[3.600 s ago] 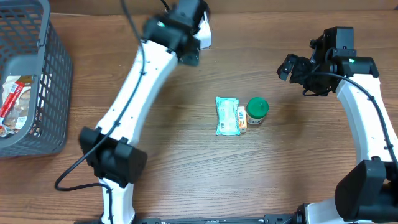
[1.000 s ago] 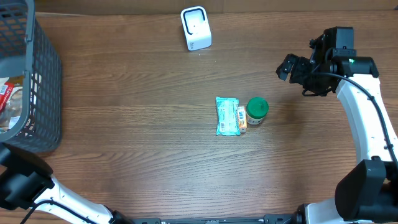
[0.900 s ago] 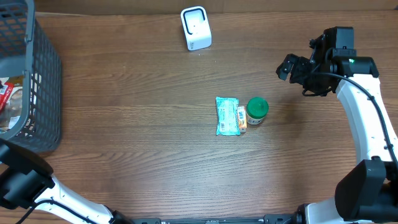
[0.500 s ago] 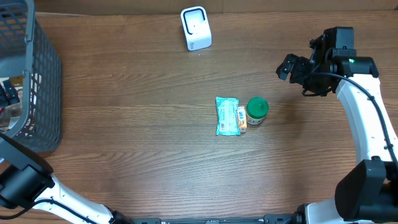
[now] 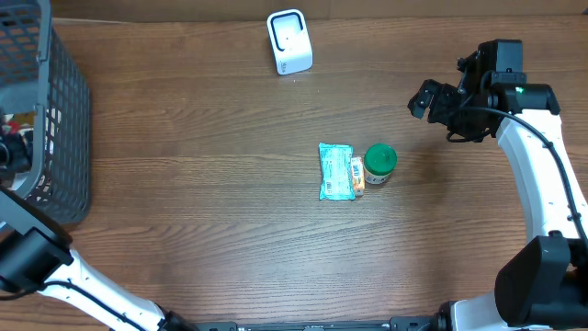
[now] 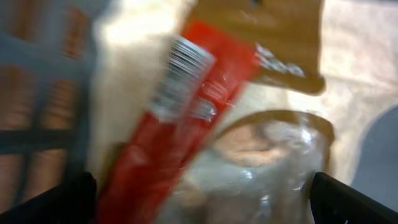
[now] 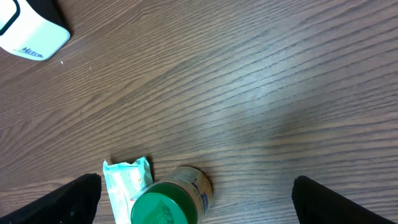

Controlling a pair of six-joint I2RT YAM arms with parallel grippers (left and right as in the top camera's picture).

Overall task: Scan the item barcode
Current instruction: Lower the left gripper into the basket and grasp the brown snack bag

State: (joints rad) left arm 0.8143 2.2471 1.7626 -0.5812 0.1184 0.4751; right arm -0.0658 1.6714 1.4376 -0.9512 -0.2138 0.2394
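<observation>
The white barcode scanner (image 5: 289, 41) stands at the table's far edge, and its corner shows in the right wrist view (image 7: 28, 31). My left gripper (image 5: 7, 152) is down inside the grey basket (image 5: 64, 110) at the far left. It is open (image 6: 205, 208) over a red packet with a barcode (image 6: 186, 106) and a clear bag (image 6: 273, 155), holding nothing; that view is blurred. My right gripper (image 5: 443, 106) hovers open at the right. Below it (image 7: 199, 202) stand a green-lidded jar (image 7: 168, 202) and a teal packet (image 7: 127, 180).
At the table's middle lie the teal packet (image 5: 336, 171), a small orange item (image 5: 357, 175) and the green-lidded jar (image 5: 379, 164), close together. The basket's mesh wall (image 6: 37, 93) rises left of my left gripper. The left arm's base link (image 5: 32, 262) sits at the front left.
The left arm has swung from the scanner to the far left, and its gripper has moved into the basket over the last second. The right arm has not moved.
</observation>
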